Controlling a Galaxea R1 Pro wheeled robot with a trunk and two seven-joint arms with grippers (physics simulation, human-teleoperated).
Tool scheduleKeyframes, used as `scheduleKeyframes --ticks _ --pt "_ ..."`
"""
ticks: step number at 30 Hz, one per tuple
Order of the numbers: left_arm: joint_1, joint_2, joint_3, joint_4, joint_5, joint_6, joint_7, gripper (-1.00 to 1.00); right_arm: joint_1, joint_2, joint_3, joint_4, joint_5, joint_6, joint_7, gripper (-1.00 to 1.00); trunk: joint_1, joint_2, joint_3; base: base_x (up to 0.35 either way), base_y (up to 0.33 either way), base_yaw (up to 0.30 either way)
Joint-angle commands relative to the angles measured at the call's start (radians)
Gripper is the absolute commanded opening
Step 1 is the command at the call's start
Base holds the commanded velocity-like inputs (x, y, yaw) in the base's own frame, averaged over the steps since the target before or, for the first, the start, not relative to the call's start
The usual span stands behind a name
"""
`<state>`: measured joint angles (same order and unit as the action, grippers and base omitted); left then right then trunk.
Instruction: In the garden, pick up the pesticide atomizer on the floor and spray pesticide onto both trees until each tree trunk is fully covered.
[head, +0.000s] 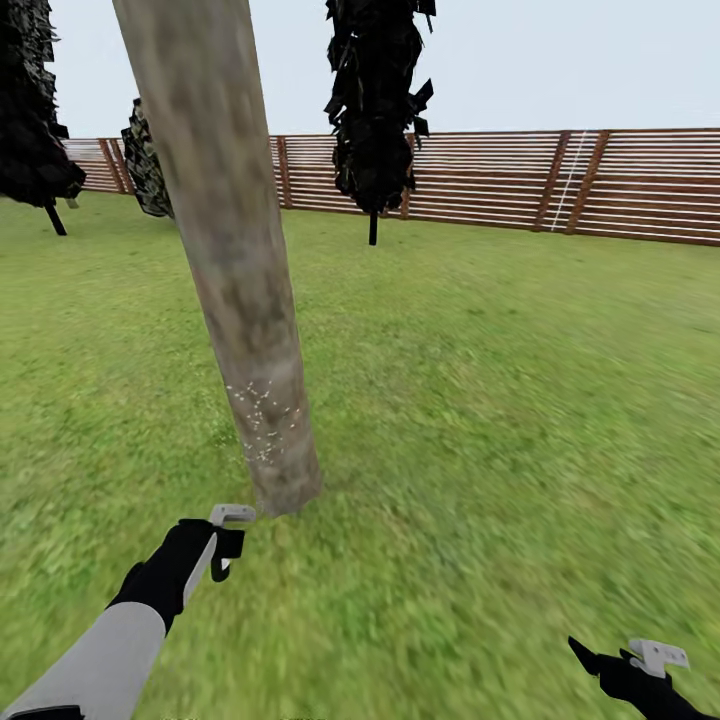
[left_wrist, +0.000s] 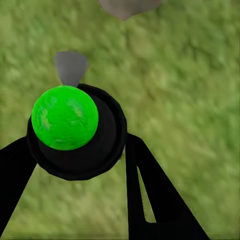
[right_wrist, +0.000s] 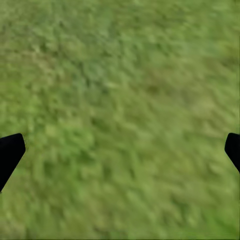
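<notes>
Item: pesticide atomizer (left_wrist: 75, 132), clamped in left hand (head: 228, 545), trigger head toward the tree trunk (head: 235, 250) just ahead (pale pesticide specks (head: 262, 420) low on bark). Right hand (head: 640, 668) apart, idle over grass.

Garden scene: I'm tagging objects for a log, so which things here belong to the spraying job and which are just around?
Job:
pesticide atomizer, held in left gripper
tree trunk
pesticide specks low on it

Just around:
fence
dark trees behind
lawn
right gripper, open
</notes>
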<state>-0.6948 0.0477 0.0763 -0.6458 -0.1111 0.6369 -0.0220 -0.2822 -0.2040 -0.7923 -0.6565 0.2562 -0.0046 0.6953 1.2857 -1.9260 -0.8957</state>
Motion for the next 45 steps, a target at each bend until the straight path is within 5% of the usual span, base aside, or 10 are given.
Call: scheduleKeyframes --ticks 1,8,29,45 --pt "0.000 0.000 -0.001 0.000 -0.002 0.001 0.000 -1.00 0.000 0.000 0.000 0.000 0.000 0.000 0.000 1.00 0.000 0.000 -0.001 0.176 -0.110 0.197" --pt "0.000 -0.020 -0.001 0.000 -0.005 0.004 0.000 -1.00 0.000 0.000 0.000 0.000 0.000 0.000 0.000 1.00 0.000 0.000 -0.008 0.163 -0.214 0.179" --pt "0.000 -0.023 -0.001 -0.002 -0.006 0.004 0.000 -1.00 0.000 0.000 0.001 0.000 0.000 0.000 0.000 1.00 0.000 0.000 -0.009 0.006 -0.276 0.016" --pt "0.000 -0.023 -0.001 -0.002 -0.004 0.003 0.000 -1.00 0.000 0.000 0.001 0.000 0.000 0.000 0.000 1.00 0.000 0.000 -0.009 0.096 -0.282 0.257"
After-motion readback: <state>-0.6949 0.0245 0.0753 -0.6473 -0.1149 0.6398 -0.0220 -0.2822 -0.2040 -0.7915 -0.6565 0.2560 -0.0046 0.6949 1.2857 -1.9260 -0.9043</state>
